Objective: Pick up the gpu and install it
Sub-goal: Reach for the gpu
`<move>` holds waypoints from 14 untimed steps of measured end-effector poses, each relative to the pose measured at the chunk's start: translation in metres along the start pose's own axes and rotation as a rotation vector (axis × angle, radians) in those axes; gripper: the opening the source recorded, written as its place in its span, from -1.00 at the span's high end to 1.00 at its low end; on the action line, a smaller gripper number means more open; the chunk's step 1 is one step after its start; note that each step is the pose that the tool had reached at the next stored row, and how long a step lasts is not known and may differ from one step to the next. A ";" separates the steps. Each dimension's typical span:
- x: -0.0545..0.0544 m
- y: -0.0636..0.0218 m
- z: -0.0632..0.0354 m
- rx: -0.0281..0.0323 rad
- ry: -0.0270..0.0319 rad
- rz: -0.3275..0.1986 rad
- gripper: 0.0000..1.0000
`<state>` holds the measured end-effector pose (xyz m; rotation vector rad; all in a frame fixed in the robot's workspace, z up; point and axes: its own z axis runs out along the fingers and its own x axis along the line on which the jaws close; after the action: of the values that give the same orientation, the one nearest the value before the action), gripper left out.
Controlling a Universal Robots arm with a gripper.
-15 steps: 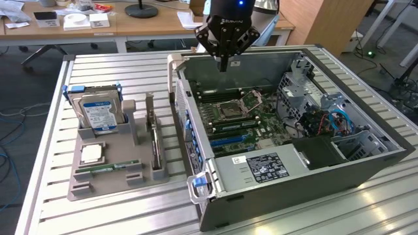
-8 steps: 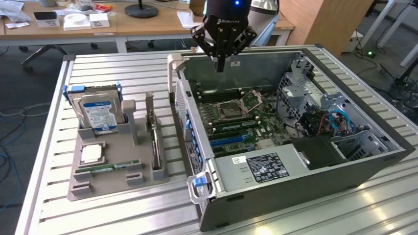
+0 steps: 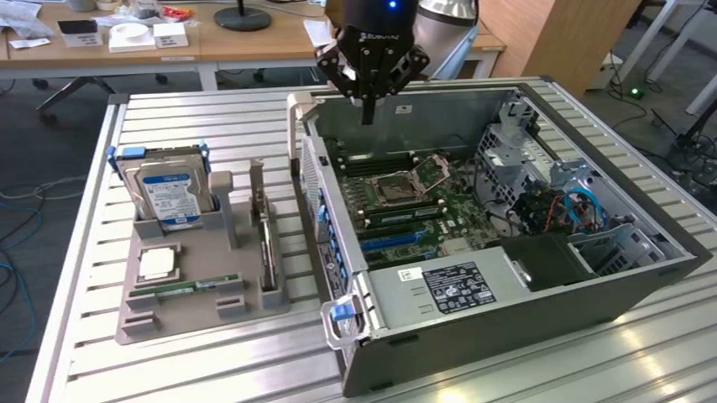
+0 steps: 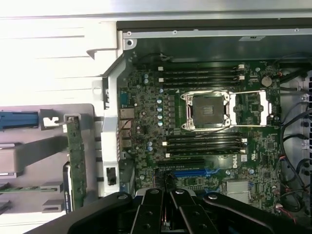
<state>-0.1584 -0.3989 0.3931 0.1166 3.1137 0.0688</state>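
Showing an open case lying on its side across the centre and right of the exterior view, resting on a slatted table. Exposing a motherboard inside, with an open socket near the frame's middle and blue cables toward the right. Showing at the left a grey holder, carrying an upright hard drive, plus a chip lying flat and a RAM stick standing on its long edge. Catching a desk along the upper left.

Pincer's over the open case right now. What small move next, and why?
Probably shift the pincer towards the exterior view's left, over the gpu: the pincer is shut, seems empty, and hangs above the case, while the gpu stands on edge in the grey holder.
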 end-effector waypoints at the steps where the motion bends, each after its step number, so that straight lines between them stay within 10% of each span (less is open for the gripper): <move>1: 0.003 -0.0002 0.0000 0.0000 0.0000 0.000 0.72; 14: 0.042 -0.0031 -0.0007 -0.0001 0.0000 0.000 0.72</move>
<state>-0.2009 -0.3988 0.3927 0.1167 3.1137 0.0689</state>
